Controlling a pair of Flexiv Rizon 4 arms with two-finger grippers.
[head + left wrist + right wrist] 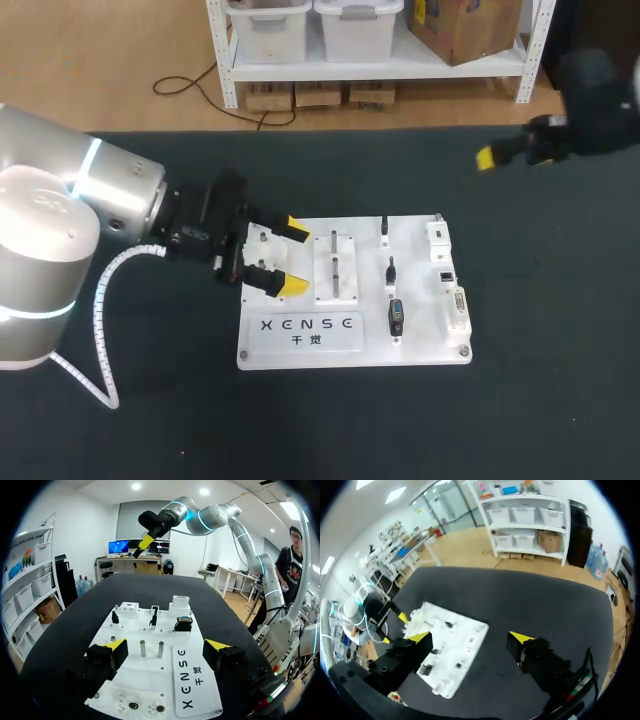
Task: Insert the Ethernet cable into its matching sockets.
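On the dark table point(560, 320) the white board point(425, 335) lies under my wide-open left gripper point(292, 257), while my right gripper point(470, 637) is equally wide, well apart from it.

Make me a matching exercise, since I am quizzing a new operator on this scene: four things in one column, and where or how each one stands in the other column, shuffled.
Things:
1. left gripper
2. right gripper
3. white board
4. metal pegs

Places or states:
A. lies flat on the dark table
B. open, raised high, away from the white board
C. upright on the white board, side by side
D. open, over one end of the white board

Pairs: 1-D; 2-B; 3-A; 4-C.
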